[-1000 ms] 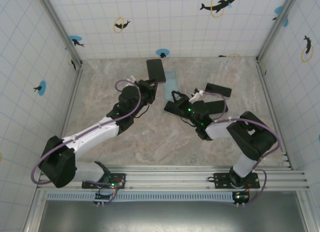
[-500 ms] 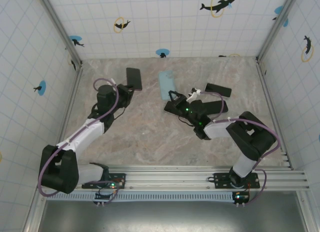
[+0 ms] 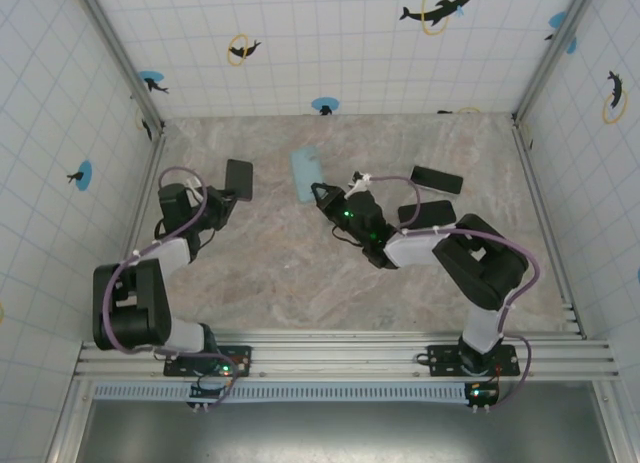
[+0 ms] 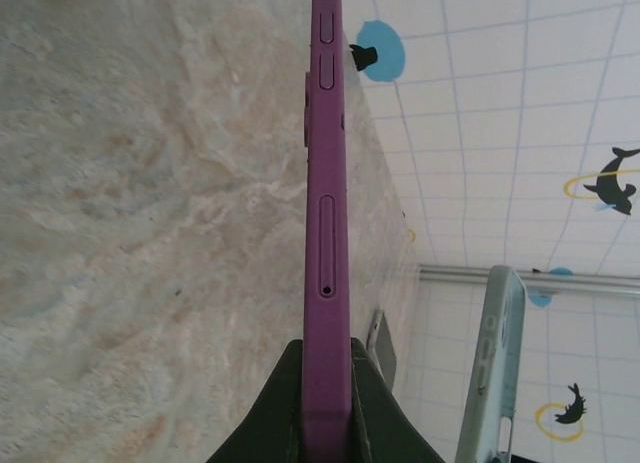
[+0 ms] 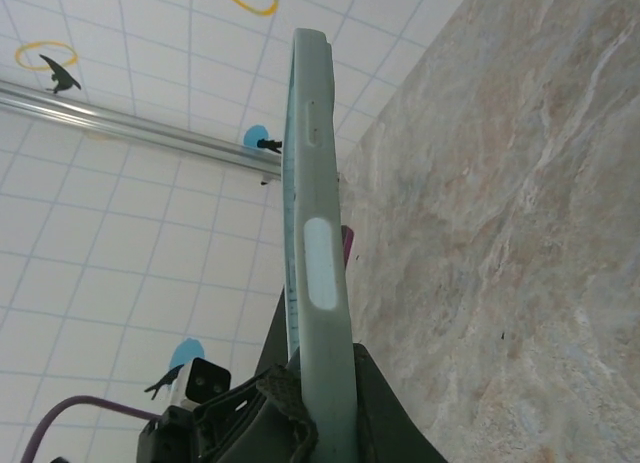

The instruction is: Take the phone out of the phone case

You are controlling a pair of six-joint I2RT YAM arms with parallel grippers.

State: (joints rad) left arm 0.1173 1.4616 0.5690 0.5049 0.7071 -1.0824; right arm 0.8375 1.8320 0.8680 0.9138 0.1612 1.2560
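- The phone (image 3: 239, 179) is out of its case and off the table, left of centre in the top view, where it reads as a dark slab tilted on edge.
- In the left wrist view the phone (image 4: 326, 233) stands edge-on up the middle of the frame. Its purple side shows buttons near the top and a long slot with a pinhole lower down.
- The left gripper (image 3: 225, 193) is clamped tight on the phone's lower end; its dark fingers (image 4: 290, 403) press on both faces at the bottom of the wrist view.
- The phone case (image 3: 305, 173) is a pale blue-green shell. It is held up just right of the phone and well apart from it, in the upper middle of the top view.
- In the right wrist view the phone case (image 5: 315, 263) rises edge-on from the bottom centre, with a pale oval cutout halfway up its side.
- The right gripper (image 3: 320, 191) is closed nearly all the way on the case's lower end, and its fingers (image 5: 370, 413) pinch the thin shell.
- The case also appears at the lower right of the left wrist view (image 4: 490, 363).
- A dark flat device (image 3: 437, 179) lies on the marble table (image 3: 300, 273) at the right of the top view, and a second dark flat device (image 3: 427, 213) lies just below it, beside the right arm.
- White tiled walls (image 3: 330, 53) with dolphin stickers close in the table.
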